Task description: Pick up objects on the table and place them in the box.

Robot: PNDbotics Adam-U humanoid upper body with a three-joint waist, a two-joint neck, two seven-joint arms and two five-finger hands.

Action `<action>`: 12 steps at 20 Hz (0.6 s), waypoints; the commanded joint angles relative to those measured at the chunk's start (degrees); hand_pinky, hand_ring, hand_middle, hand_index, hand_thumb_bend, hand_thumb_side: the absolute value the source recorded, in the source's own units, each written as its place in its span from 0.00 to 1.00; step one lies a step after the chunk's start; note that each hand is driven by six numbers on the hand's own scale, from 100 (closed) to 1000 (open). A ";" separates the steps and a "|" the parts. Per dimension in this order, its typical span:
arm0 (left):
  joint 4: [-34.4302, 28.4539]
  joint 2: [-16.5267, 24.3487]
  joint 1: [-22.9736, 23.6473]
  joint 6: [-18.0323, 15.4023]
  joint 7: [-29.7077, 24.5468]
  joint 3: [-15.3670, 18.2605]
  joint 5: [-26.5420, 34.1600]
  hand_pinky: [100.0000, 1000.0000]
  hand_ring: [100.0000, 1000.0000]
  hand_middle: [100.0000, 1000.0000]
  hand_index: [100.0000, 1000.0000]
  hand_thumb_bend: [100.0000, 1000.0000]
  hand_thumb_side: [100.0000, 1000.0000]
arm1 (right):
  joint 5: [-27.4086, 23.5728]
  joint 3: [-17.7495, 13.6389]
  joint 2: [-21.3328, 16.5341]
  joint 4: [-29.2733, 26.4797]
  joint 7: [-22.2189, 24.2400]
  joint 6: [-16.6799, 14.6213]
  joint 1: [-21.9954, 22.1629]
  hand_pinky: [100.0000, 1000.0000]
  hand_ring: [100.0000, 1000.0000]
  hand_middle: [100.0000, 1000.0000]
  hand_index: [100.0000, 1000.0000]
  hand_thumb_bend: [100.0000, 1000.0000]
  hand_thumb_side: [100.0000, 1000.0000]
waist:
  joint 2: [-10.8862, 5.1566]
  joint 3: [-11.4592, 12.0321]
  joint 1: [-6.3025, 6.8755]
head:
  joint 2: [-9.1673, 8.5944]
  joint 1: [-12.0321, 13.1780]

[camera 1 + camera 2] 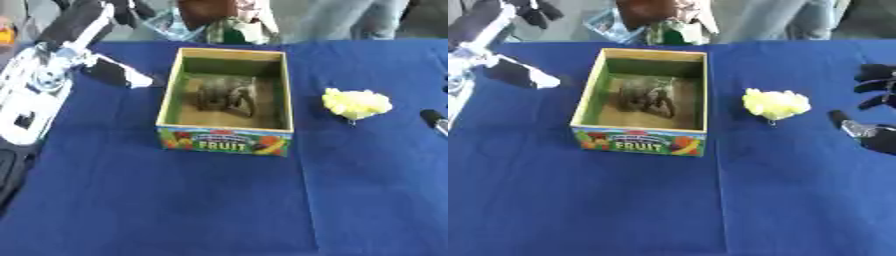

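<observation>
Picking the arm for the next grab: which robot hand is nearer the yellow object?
Right. The right robot hand sits just right of the yellow object; the left robot hand is raised beyond the box, far left.

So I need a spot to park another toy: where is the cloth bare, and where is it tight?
The near half of the blue cloth, in front of the box, is bare, as is the strip between box and yellow object. It is tight at the far left by the left hand, and right of the yellow object by the right hand.
</observation>
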 commanded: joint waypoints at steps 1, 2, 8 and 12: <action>-2.99 -1.04 1.34 2.96 3.23 1.53 3.25 0.55 0.53 0.56 0.71 0.79 0.07 | 1.25 0.70 -3.94 1.07 1.26 -0.25 -2.54 0.53 0.70 0.70 0.83 0.41 0.04 | -0.92 0.42 -0.22 | -0.10 -0.47; -3.53 -1.66 2.09 3.81 4.17 1.66 4.20 0.55 0.52 0.55 0.71 0.79 0.07 | 1.65 1.08 -4.44 1.83 1.69 -0.30 -3.30 0.53 0.70 0.70 0.83 0.41 0.04 | -0.88 0.69 -0.29 | -0.14 -0.62; -4.44 -2.96 5.15 5.28 9.20 1.46 9.78 0.54 0.51 0.54 0.70 0.79 0.07 | 4.93 3.27 -5.93 8.01 4.42 -0.82 -7.74 0.55 0.74 0.74 0.84 0.41 0.03 | -0.62 2.01 -0.50 | -0.42 -1.29; -4.57 -3.64 6.11 5.00 10.13 1.68 13.44 0.53 0.51 0.54 0.70 0.79 0.07 | 7.80 4.32 -5.59 13.84 6.89 -1.70 -10.77 0.58 0.79 0.79 0.85 0.44 0.02 | -0.42 3.00 -0.64 | -0.67 -1.94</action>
